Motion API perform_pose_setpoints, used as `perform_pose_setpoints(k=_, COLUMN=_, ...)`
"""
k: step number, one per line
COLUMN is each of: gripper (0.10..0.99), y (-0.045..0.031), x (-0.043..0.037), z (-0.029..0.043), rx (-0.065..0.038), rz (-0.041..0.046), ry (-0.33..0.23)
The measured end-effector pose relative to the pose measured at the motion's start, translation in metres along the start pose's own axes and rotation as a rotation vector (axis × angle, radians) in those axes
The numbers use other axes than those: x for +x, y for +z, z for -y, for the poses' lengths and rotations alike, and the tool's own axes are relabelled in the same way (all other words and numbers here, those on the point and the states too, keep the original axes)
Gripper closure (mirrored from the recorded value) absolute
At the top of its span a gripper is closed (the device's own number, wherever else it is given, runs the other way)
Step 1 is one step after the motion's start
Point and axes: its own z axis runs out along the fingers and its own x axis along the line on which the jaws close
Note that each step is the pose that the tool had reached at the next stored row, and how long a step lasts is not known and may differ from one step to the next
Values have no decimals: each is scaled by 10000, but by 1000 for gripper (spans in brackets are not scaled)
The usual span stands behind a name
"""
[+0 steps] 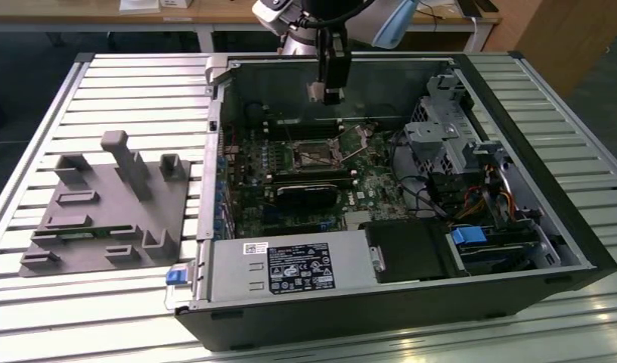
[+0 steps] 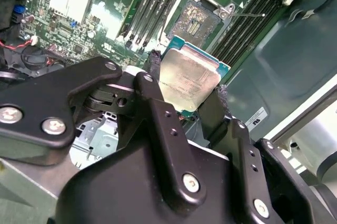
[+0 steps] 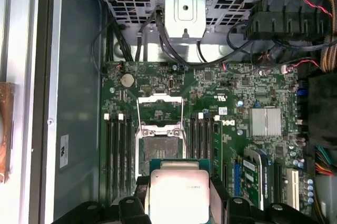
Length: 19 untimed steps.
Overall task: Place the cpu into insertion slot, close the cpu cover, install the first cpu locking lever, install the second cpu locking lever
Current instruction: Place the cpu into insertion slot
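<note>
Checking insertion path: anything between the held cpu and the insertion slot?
Nothing. In the first wrist view, bare air separates the cpu, clamped in the end effector, from the uncovered insertion slot.

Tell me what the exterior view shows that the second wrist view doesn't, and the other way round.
Exterior view, not the second wrist view: the whole open computer case on the slatted table, the grey fixture block at the exterior view's left, and the labelled power supply.
Second wrist view, not the exterior view: the cpu with its silvery top up close, clamped between the black fingers.
Both: the gripper, the green circuit board and the insertion slot.
</note>
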Motion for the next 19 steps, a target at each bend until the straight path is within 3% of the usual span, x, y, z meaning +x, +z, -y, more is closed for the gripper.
perform_pose_setpoints(k=2, gripper=549, y=18, x=6, z=2, rx=-42, rz=-2, ry=-16)
perform_pose_setpoints(k=8, gripper=549, y=52, x=13, z=4, rx=-44, rz=-8, ry=-144)
perform_pose_setpoints(k=19, gripper=549, y=120, x=26, z=8, rx=63, rz=-7, ry=-148)
